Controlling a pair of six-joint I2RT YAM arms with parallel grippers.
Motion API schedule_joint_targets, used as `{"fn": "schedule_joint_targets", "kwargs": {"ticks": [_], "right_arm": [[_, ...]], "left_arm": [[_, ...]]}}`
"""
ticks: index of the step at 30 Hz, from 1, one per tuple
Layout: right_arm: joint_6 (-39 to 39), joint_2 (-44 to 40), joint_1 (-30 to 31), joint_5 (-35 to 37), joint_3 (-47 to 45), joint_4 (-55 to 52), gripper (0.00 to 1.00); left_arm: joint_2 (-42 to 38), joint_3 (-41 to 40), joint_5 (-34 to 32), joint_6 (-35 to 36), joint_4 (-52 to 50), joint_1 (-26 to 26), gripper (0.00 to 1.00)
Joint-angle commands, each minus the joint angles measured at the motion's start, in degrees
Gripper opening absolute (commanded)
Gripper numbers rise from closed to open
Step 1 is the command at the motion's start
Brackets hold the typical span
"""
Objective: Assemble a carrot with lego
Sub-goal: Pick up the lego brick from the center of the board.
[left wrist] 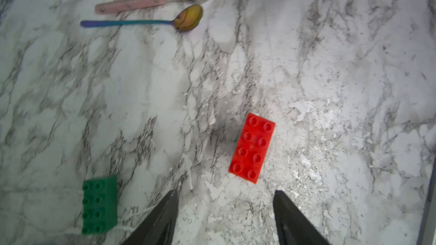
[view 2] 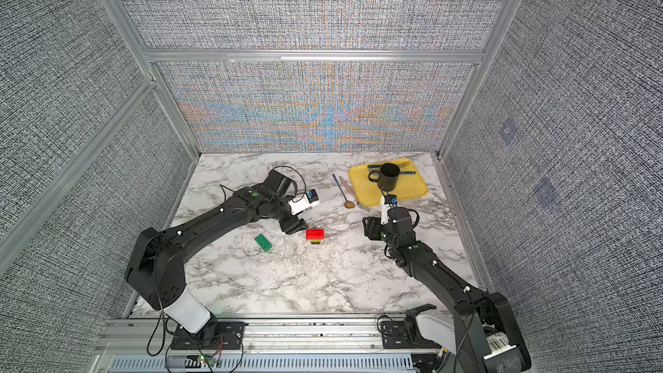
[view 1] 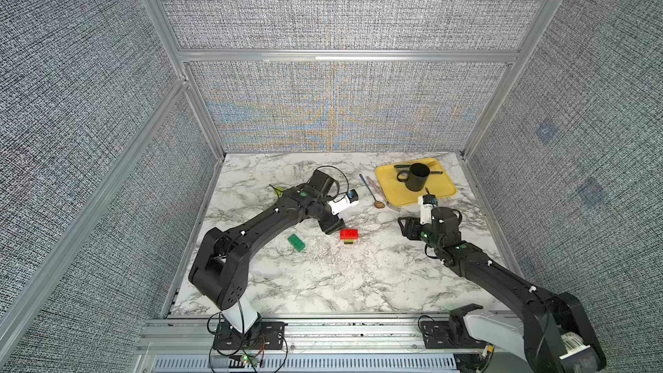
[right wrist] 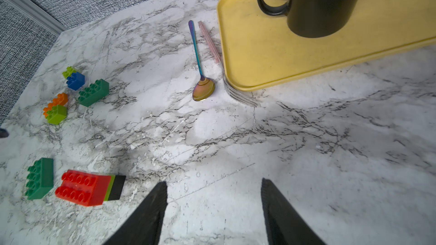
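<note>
The carrot [view 1: 349, 235] is only part-built: a red brick sits on a thin lime layer and a black tip. It stands midway out on the marble-patterned table [view 1: 323, 281], free of both grippers; the step in hand looks like fetching the next layer. The left gripper [left wrist: 225, 192] hovers just beside the stack, jaws apart and empty; the right gripper [right wrist: 213, 181] hangs well apart over bare table, jaws likewise apart with nothing between them. Near the stack lies a loose dark green brick [view 1: 296, 242], oblong and of glossy hard plastic, eight round studs up. It would call for a grip across its narrow sides and a square press onto the red studs. Farther off sit a blue brick [right wrist: 75, 81], an orange brick [right wrist: 59, 100] and a lime brick [right wrist: 56, 114], perhaps partly joined, though they are too small to tell; beyond lie a slim metal spoon [right wrist: 198, 60] and a smooth yellow tray [right wrist: 259, 50] bearing a black mug [view 1: 416, 177].
</note>
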Motion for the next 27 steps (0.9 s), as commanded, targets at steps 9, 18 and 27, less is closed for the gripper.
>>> {"fn": "schedule_joint_targets", "kwargs": {"ticks": [9, 18, 27], "right_arm": [[-1.85, 1.33, 1.10, -1.60, 2.05, -0.10, 0.65], [-1.16, 2.46, 1.45, -2.17, 2.82, 0.35, 0.65], [-0.54, 2.46, 1.92, -1.43, 1.74, 0.51, 0.65]], "left_arm": [[13.34, 10.90, -10.98, -0.60, -7.43, 13.30, 0.72], [24.92, 20.93, -13.83, 4.82, -13.56, 14.41, 0.74], [32.47, 28.93, -11.48, 7.14, -17.03, 15.39, 0.75]]}}
